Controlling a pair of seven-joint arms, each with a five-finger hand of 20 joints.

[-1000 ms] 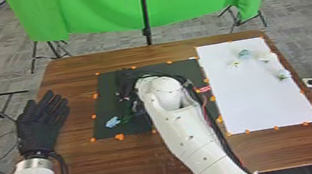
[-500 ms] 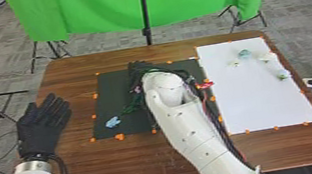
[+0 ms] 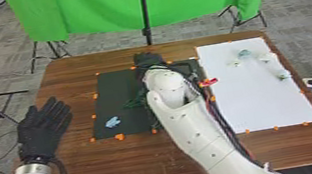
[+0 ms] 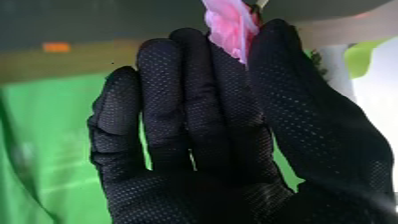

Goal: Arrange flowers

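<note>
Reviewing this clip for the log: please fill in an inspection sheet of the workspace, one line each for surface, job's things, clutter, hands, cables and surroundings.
Surface: brown table with a black mat and, right of it, a white sheet.
Job's things: pink flower at the right hand's fingertips; pale flowers on the sheet's far part; small blue item and dark green foliage on the mat.
Clutter: orange marks around mat and sheet; red item beside the right arm, kind unclear.
Hands: left hand open at the table's left; right hand seems to pinch the pink flower.
Cables: dark cables along the right arm.
Surroundings: green backdrop, stands, grey floor.
</note>
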